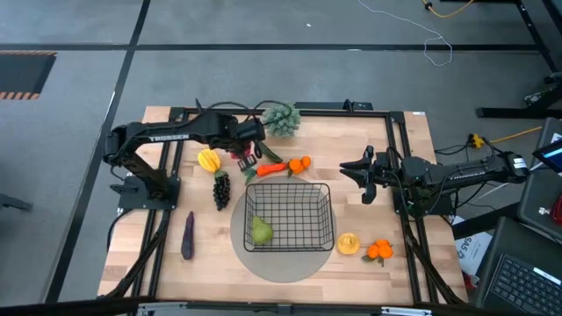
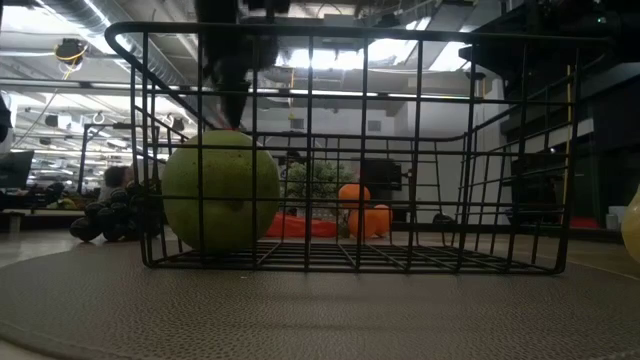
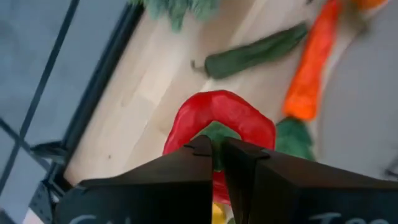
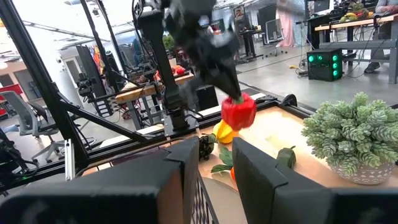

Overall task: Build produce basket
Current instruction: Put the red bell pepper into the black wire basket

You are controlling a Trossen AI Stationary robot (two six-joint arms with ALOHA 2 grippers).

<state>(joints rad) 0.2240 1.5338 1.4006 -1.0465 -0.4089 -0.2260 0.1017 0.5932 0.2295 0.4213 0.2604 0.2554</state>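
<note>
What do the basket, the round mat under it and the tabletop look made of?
Basket: thin black wire, probably coated metal, open grid. Round mat: grey, finely pebbled, likely woven or textured vinyl. Tabletop: pale wood in jointed strips, butcher-block look.

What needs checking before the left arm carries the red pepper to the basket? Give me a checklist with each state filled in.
1. Left tool shut on the red pepper by its green stem: ok.
2. Pepper lifted off the table: ok, right wrist view shows it in the air.
3. Room in the basket: ok, only the green pear sits in one corner.
4. Right tool out of the path: ok, it waits beside the basket.
5. Grip firm enough for the carry: cannot tell.
</note>
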